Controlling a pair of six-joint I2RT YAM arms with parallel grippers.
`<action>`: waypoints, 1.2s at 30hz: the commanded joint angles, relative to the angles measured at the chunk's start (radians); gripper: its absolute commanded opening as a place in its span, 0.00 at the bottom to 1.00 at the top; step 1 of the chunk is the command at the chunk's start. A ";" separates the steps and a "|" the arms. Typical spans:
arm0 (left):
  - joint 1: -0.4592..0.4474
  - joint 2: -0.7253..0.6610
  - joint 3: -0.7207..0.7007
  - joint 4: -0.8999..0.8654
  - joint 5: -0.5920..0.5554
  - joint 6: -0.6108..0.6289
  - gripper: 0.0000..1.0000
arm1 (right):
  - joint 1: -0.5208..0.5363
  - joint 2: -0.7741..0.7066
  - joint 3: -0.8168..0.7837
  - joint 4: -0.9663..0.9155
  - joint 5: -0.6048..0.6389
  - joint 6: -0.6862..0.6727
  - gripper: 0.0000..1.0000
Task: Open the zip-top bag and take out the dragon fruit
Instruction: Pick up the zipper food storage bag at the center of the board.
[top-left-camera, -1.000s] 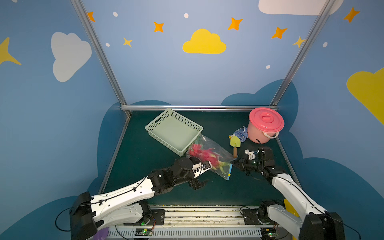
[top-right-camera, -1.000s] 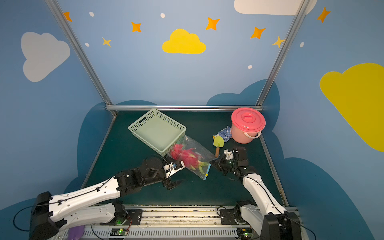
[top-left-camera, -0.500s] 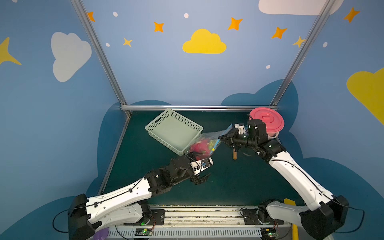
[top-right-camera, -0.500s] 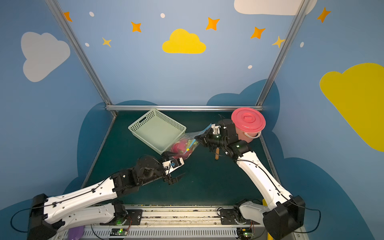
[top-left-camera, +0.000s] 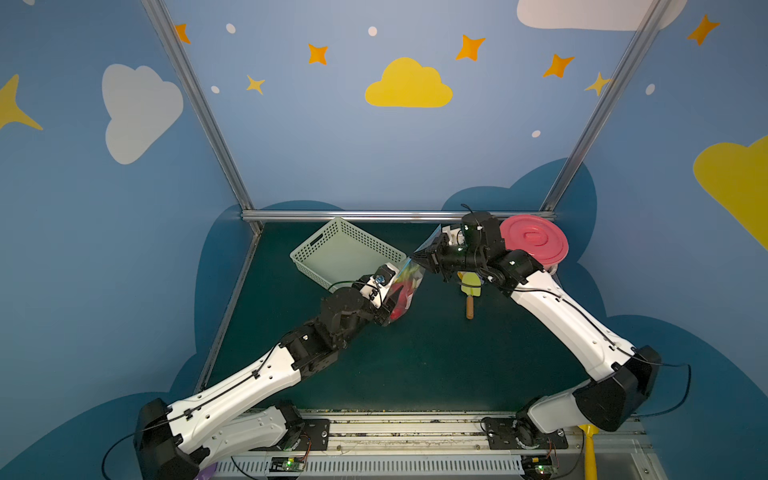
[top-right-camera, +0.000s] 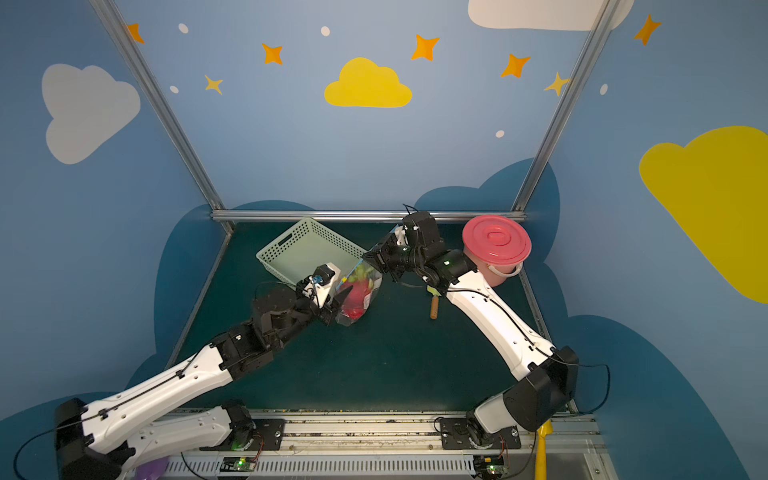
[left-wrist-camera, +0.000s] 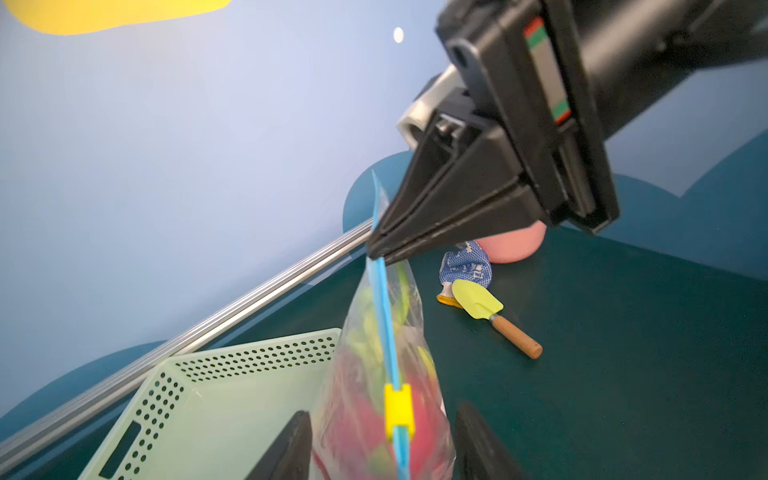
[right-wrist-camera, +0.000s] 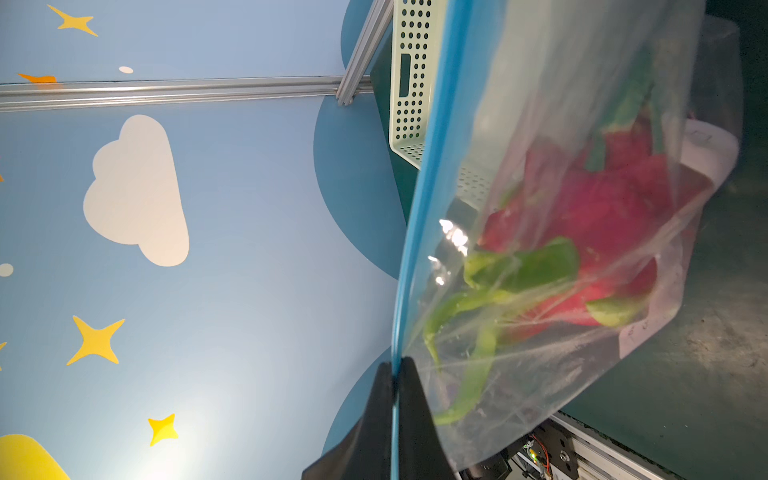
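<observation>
In both top views the two arm bases sit along the bottom edge, and the bare green mat (top-left-camera: 415, 365) fills the lower middle.

Just above it, at frame centre, the left gripper (top-right-camera: 338, 299) reaches up from the lower left. In the left wrist view its fingers (left-wrist-camera: 295, 444) are spread apart, one on each side of the zip-top bag (left-wrist-camera: 361, 399). Neither finger touches the yellow tab (left-wrist-camera: 399, 409) between them, and nothing is clamped.

The zip-top bag (top-left-camera: 405, 291) hangs at frame centre, just right of the basket's near corner. I cannot tell whether its lower end touches the mat. The dragon fruit (right-wrist-camera: 602, 216), red with green leaves, is inside it, beside the white label (right-wrist-camera: 706, 153). The light-blue zip strip (left-wrist-camera: 384, 324) runs as one unbroken line up to the right gripper (top-left-camera: 419, 259). That gripper comes in from the right of the frame, with its jaws pinched together on the strip's upper end. The right wrist view shows both fingertips (right-wrist-camera: 409, 386) pressed against the strip.

Right of the bag, a yellow toy shovel (top-left-camera: 469, 291) with a wooden handle lies on the mat. A blue-and-white cloth (left-wrist-camera: 465, 266) is just behind it.

Further back, just left of the middle of the frame, stands the pale green basket (top-left-camera: 345, 232). The pink bucket (top-right-camera: 496, 245) with its lid on is to the right, near the back rail (top-left-camera: 374, 215).
</observation>
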 joint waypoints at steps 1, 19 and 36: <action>0.047 -0.064 -0.024 -0.036 0.069 -0.053 0.47 | 0.009 0.023 0.053 0.016 0.005 -0.022 0.00; 0.173 -0.039 -0.013 -0.044 0.248 -0.107 0.27 | 0.011 0.072 0.075 0.043 -0.021 -0.012 0.00; 0.199 -0.020 0.037 -0.068 0.286 -0.067 0.24 | -0.003 0.072 0.069 0.039 -0.032 -0.005 0.00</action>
